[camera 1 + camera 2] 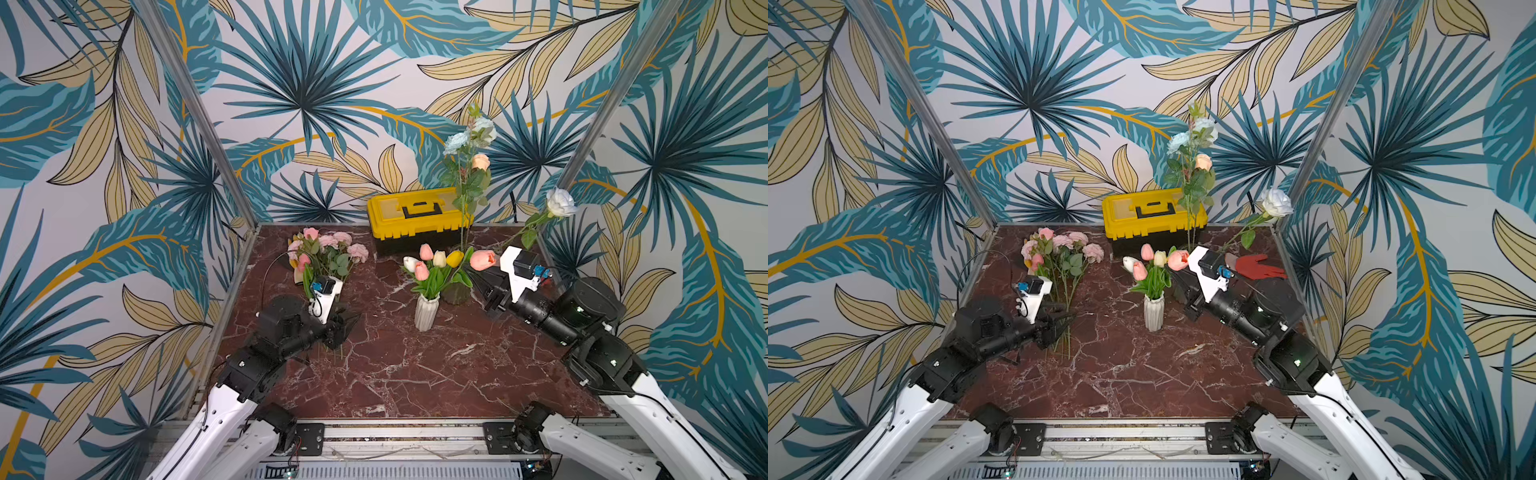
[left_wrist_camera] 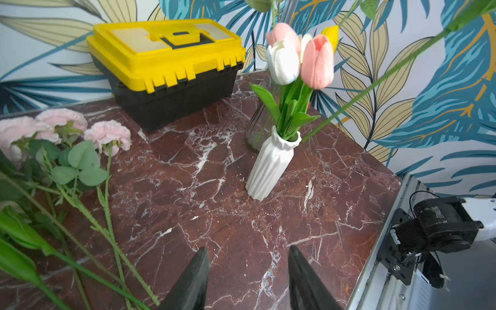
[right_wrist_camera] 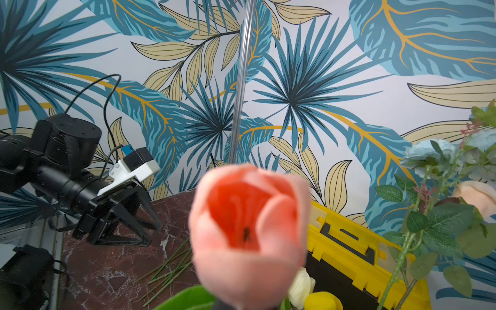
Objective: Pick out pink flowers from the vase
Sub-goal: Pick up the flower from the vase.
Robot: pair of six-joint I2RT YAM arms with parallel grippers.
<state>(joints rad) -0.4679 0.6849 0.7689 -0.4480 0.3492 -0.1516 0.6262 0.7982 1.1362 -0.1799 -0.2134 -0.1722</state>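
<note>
A white ribbed vase (image 1: 426, 313) (image 2: 268, 166) stands mid-table and holds tulips, two of them pink flowers (image 1: 421, 271) (image 2: 316, 61) among white and yellow ones. My right gripper (image 1: 492, 297) sits just right of the bunch, shut on a coral-pink tulip (image 1: 482, 259). That tulip's bloom (image 3: 249, 230) fills the right wrist view and hides the jaws. More pink flowers (image 1: 328, 245) (image 2: 107, 131) lie in a pile at the back left. My left gripper (image 2: 249, 248) (image 1: 347, 324) is open and empty over bare marble, beside the pile's stem ends.
A yellow toolbox (image 1: 415, 212) stands at the back. A glass vase (image 1: 455, 293) behind the white one holds tall pale blue and peach roses, and a white rose (image 1: 560, 202) leans to the right. A red glove (image 1: 1258, 266) lies at the back right.
</note>
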